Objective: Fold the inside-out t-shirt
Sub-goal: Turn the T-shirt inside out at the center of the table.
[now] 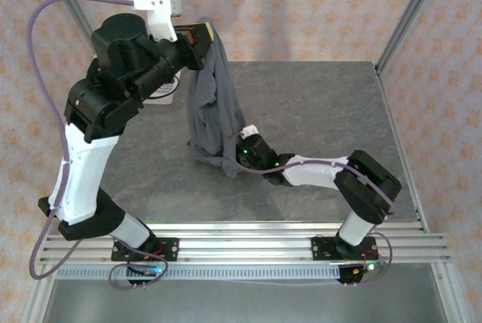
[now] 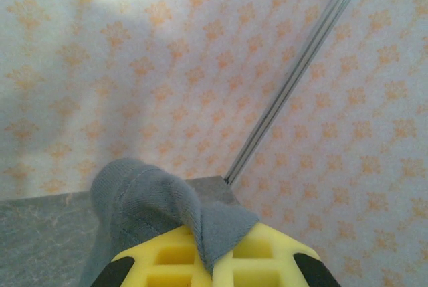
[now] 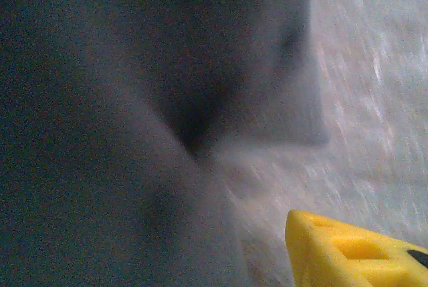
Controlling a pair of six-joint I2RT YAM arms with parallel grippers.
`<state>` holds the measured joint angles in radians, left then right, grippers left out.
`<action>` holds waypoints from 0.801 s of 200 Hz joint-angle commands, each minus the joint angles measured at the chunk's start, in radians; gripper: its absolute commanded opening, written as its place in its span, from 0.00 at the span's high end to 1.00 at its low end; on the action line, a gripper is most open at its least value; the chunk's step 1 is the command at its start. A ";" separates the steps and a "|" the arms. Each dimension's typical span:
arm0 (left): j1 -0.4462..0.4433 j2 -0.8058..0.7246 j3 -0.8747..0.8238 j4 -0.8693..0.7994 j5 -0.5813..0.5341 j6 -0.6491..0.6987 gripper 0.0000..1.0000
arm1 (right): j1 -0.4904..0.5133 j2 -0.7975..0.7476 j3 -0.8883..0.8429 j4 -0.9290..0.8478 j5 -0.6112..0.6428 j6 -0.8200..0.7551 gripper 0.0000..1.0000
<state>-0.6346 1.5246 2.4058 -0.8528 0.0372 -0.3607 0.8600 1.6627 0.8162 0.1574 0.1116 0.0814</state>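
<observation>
Top view: left gripper (image 1: 202, 37) pinches the t-shirt (image 1: 215, 105), which hangs below it; right gripper (image 1: 242, 146) at its hem, grip unclear.
Left wrist: t-shirt clamped between yellow fingers (image 2: 267, 253).
Right wrist: blurred t-shirt just ahead of one finger (image 3: 348, 253).

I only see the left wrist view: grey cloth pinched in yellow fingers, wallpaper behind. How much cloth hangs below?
Observer: A whole t-shirt. From above, it dangles from the raised left gripper down to the table.
Operator: Where's the other arm?
Observer: The right gripper is low, at the shirt's bottom end.
Operator: Is it holding the shirt?
Observer: I can't tell. Its wrist view shows blurred grey fabric close up and one yellow finger.
</observation>
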 commanded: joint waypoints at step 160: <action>0.006 -0.188 -0.482 0.180 -0.074 -0.048 1.00 | 0.041 -0.660 -0.093 0.023 -0.320 0.237 0.27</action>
<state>-0.6346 1.3556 2.0624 -0.7948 -0.0792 -0.3290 0.8486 0.9657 0.6495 0.0761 -0.1066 0.2905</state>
